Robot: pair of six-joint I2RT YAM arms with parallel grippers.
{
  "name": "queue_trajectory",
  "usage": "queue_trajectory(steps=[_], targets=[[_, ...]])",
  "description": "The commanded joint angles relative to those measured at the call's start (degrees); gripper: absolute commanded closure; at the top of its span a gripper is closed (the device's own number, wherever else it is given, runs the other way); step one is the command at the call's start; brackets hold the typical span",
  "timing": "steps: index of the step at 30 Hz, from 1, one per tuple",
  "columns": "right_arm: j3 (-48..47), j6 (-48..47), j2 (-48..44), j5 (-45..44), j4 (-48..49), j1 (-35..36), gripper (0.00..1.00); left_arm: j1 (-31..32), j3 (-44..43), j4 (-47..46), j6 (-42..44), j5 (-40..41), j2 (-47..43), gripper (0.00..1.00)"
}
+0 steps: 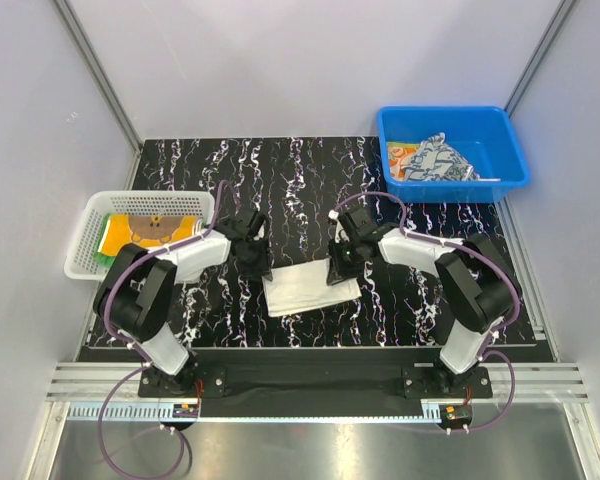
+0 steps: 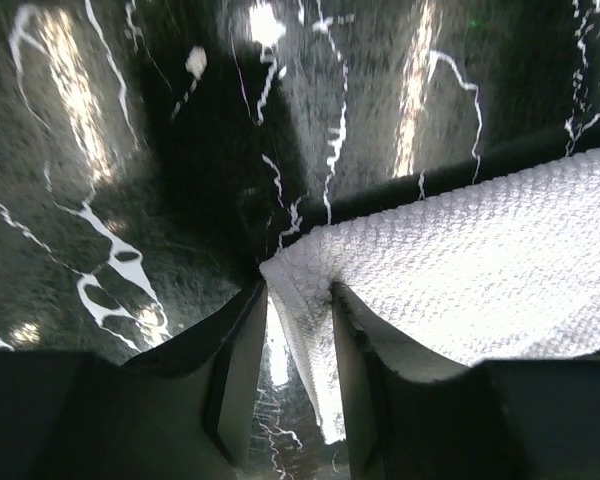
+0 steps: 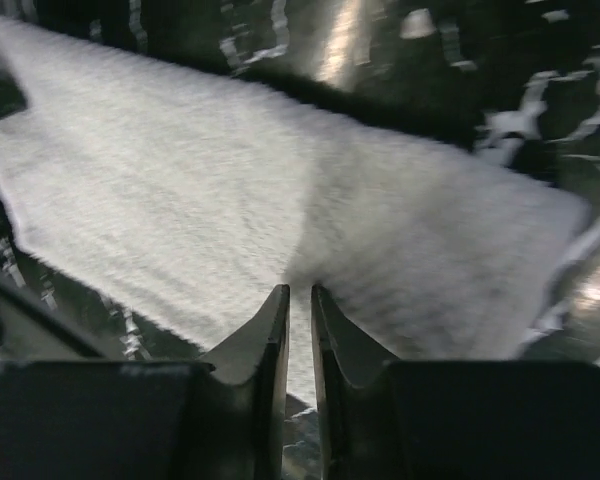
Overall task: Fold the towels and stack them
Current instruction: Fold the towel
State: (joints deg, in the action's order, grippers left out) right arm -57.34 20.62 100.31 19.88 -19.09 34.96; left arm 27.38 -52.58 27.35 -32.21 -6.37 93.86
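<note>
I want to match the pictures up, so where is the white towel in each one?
Top external: the white towel lies in the middle of the black table, towards the near edge.
Left wrist: it fills the right side, and its corner points to the centre.
Right wrist: it spreads across the top and middle.
Shared landmark: the black table's white streaks show in all three views.
</note>
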Motion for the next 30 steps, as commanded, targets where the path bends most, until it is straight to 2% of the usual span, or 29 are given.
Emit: queue_trajectory(steps=[1,8,17,27,30], targets=[[-2.33,-4.27,-2.14,-10.46,-2.88,-1.39,0.8,-0.22,-2.87,0.15,3.37,5.67,1.93,0.61],[-5.94,-6.21,-1.96,-17.15,-2.79,-2.53,0.84,-0.3,-8.06,1.56,5.49,5.23,5.8,0.6],[-8.05,-6.91,-1.26,-18.82,-3.33,-4.02,0.85,-0.57,-13.34,3.67,8.65,6.02,8.44,0.59],[-6.12,-6.65,3.58,-18.47,0.19,-5.52,0.88,-1.45,-14.74,5.33,10.32,5.84,9.58,0.58],[-5.41,-6.12,2.43,-17.86,0.46,-5.6,0.87,-1.71,-16.67,7.44,11.46,6.2,8.18,0.55]])
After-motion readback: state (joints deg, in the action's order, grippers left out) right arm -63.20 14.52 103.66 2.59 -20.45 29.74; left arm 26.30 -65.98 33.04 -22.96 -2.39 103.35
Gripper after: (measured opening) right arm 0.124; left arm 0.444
